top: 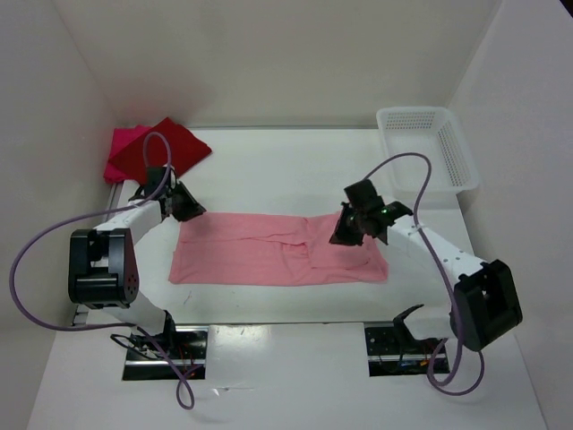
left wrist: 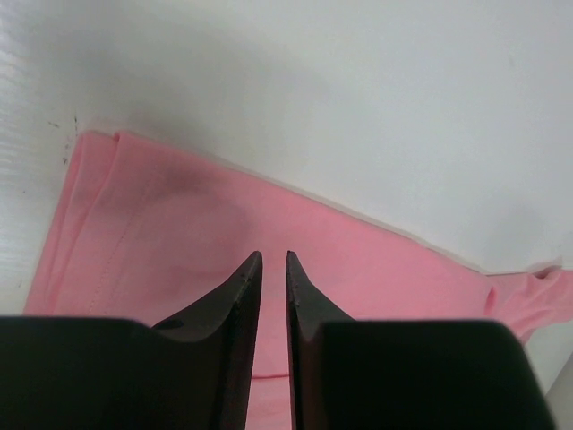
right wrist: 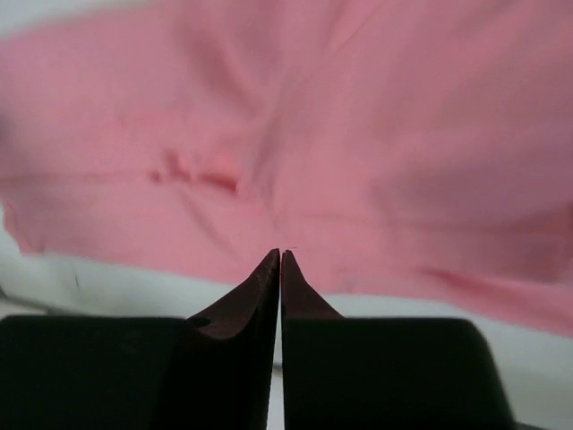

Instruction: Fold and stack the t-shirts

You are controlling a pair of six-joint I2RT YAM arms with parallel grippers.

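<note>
The light salmon-pink t-shirt [top: 277, 249] lies flat on the table as a long band folded lengthwise. It fills the left wrist view [left wrist: 269, 224] and the right wrist view [right wrist: 340, 134]. The dark red t-shirt [top: 170, 150] lies folded at the back left on top of the magenta-pink t-shirt [top: 116, 154]. My left gripper [top: 183, 204] [left wrist: 273, 255] hovers over the salmon shirt's far left corner, shut to a thin slit and empty. My right gripper [top: 345, 228] [right wrist: 281, 252] is over the shirt's right part, tips together, holding nothing.
A white mesh basket [top: 428, 152] stands at the back right. White walls enclose the table on the left, back and right. Bare table [top: 277, 170] lies behind the salmon shirt and in front of it.
</note>
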